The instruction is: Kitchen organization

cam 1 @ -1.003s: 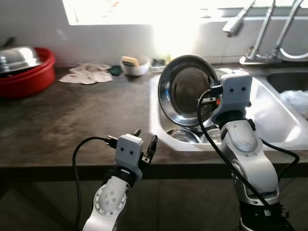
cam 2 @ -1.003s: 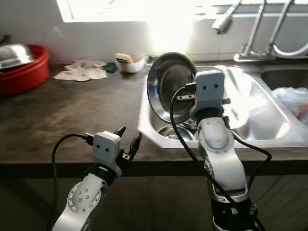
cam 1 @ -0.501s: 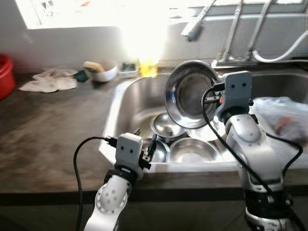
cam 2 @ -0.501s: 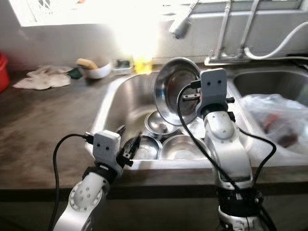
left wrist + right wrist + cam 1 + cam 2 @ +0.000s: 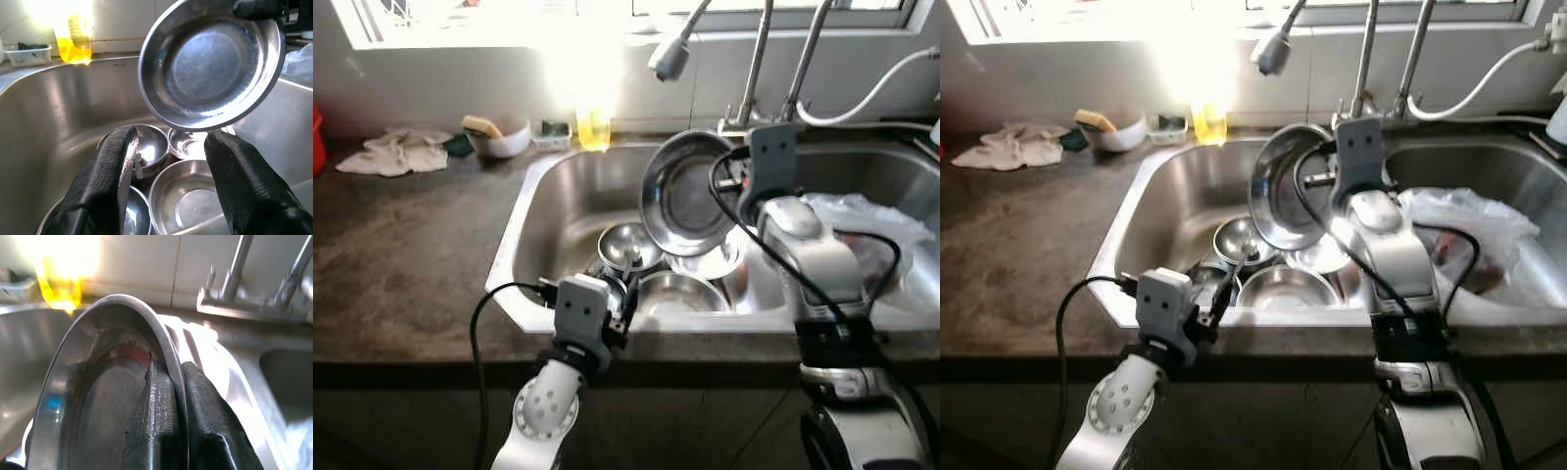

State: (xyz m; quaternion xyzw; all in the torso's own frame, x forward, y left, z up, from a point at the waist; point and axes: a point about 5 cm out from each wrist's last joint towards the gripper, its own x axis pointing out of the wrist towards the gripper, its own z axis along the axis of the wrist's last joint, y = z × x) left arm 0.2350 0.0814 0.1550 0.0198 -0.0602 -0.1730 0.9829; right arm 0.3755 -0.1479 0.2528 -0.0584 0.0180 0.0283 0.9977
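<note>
Pan (image 5: 688,193) held on edge above left sink basin (image 5: 558,211), rim pinched between right gripper (image 5: 168,382) fingers. Step: likely lowering pan into sink. Bowls (image 5: 675,292) stacked in basin below. Left gripper (image 5: 168,147) open, empty, at sink's front edge. Dark counter (image 5: 401,245): cloth (image 5: 391,157), soap bottle (image 5: 592,127) at back edge under bright window.

Head cameras downward over sink (image 5: 533,211)

A shiny steel plate (image 5: 688,193) stands on edge above the sink, its rim pinched.
</note>
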